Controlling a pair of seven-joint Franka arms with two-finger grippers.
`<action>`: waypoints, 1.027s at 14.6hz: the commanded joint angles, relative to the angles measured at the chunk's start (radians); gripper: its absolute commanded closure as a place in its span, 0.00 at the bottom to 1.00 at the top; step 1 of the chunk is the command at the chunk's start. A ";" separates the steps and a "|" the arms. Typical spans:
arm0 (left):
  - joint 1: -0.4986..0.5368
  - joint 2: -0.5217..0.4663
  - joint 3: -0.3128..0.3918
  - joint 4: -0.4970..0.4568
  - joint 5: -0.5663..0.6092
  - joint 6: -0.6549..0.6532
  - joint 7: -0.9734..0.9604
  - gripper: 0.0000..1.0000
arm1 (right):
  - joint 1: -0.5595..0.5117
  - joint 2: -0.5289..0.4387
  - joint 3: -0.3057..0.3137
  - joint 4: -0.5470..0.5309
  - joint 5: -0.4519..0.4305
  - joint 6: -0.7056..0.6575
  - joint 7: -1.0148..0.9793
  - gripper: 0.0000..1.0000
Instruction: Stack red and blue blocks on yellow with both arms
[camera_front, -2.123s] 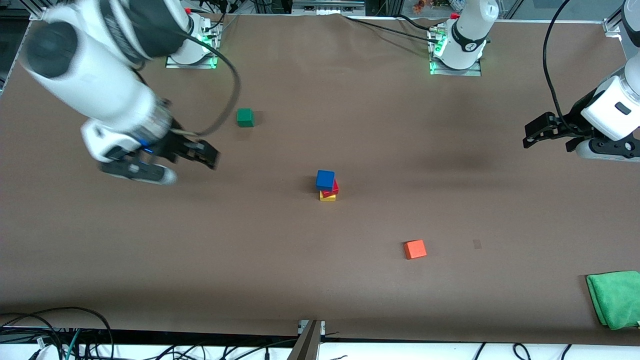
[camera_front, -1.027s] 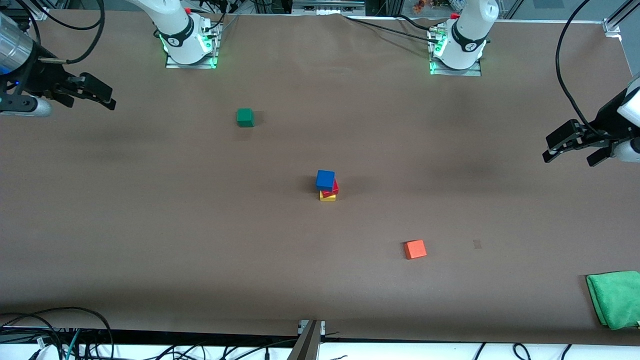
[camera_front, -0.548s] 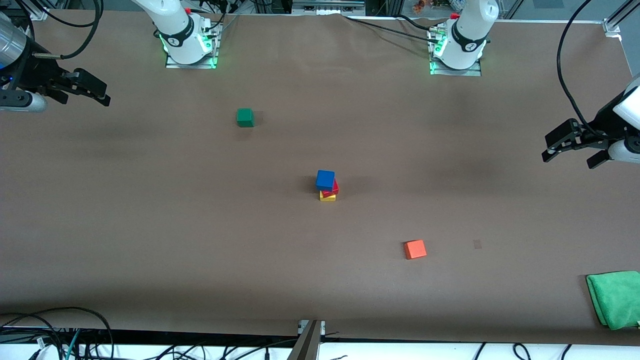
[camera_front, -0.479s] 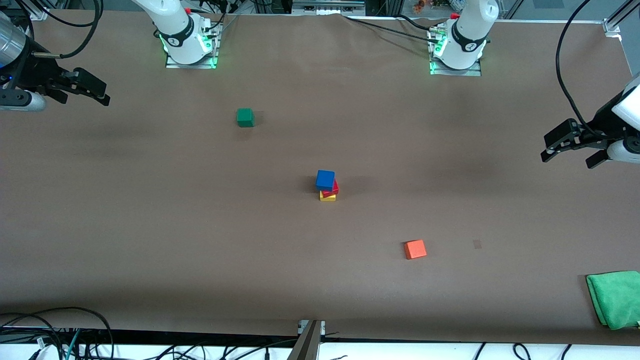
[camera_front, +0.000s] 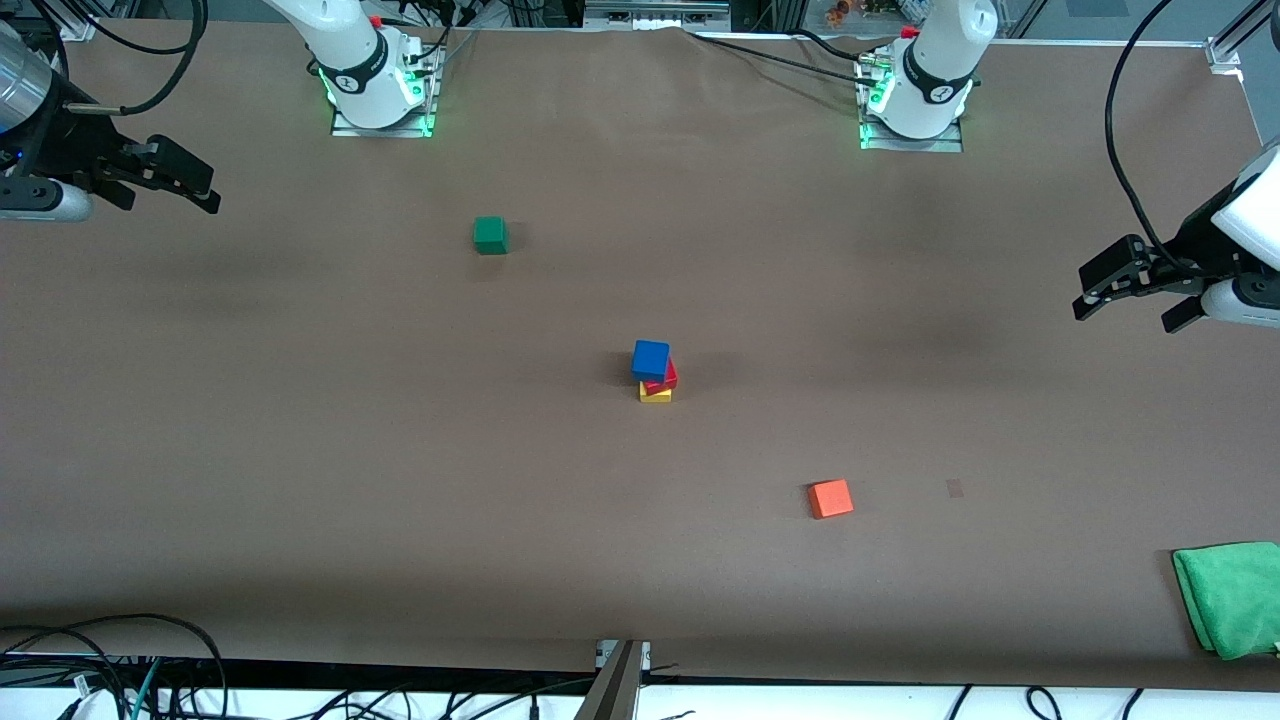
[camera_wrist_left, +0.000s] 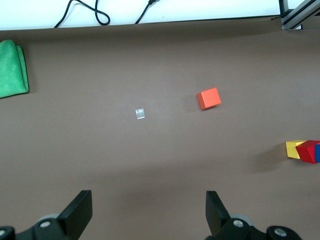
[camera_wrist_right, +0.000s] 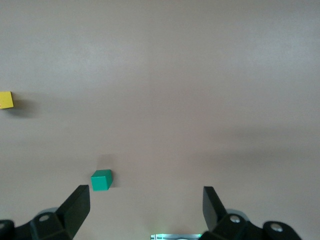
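Left tool (camera_front: 1128, 295) shifted slightly, yellow cube (camera_front: 656, 394) mostly hidden.

A robot lab: 2 bolted arm bases (camera_front: 378, 95), loose cables (camera_front: 100, 660).

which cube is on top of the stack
The blue cube: it sits on the red cube, which rests on the yellow cube.
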 joint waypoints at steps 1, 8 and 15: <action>-0.006 -0.006 0.002 0.004 0.017 -0.013 -0.016 0.00 | -0.023 0.036 0.013 0.057 -0.012 -0.017 -0.020 0.00; -0.008 -0.007 0.002 0.004 0.017 -0.014 -0.016 0.00 | -0.023 0.031 0.011 0.064 -0.036 -0.026 -0.017 0.00; -0.006 -0.006 0.004 0.002 0.017 -0.014 -0.016 0.00 | -0.025 0.014 -0.018 0.064 -0.027 -0.043 -0.005 0.00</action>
